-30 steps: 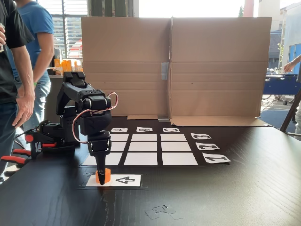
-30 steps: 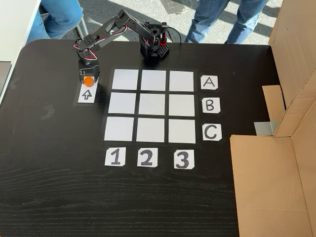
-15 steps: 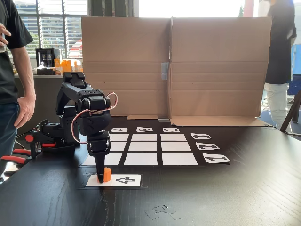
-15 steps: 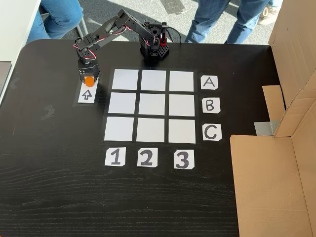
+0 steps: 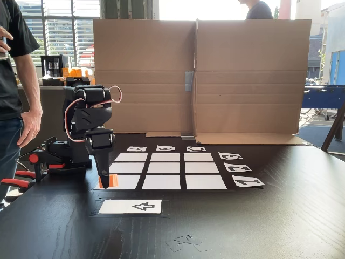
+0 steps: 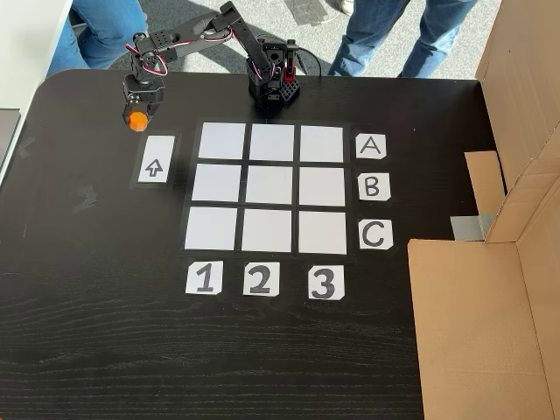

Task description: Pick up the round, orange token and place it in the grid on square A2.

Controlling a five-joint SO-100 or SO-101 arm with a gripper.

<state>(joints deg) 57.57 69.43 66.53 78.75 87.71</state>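
Black wood-grain table (image 5: 280, 216) fills both fixed views, dark and matte, lit by daylight from windows (image 5: 70, 21) at the back. Big folded cardboard sheet (image 5: 199, 75) stands upright along the far edge as a backdrop; seen from above, it sits at the right side (image 6: 490, 297). People stand around: one in a black shirt and jeans (image 5: 13, 97) at the left edge, legs in jeans (image 6: 394, 35) beyond the table in the top-down view.

Grid (image 6: 269, 188) of nine white rectangles lies flat mid-table, letter cards A B C on its right and number cards 1 2 3 below it in the top-down view. Square A2 (image 6: 272, 143) is bare. White card with a black arrow (image 6: 153, 169) lies left of the grid, bare too.

Black arm (image 5: 86, 124) stands on its base (image 6: 273, 83) at the table edge. Gripper (image 5: 105, 182) points down, lifted off the table, jaws closed narrow on the token (image 5: 112, 179), which is in the air above the arrow card's far end (image 6: 136, 120), left of the grid.
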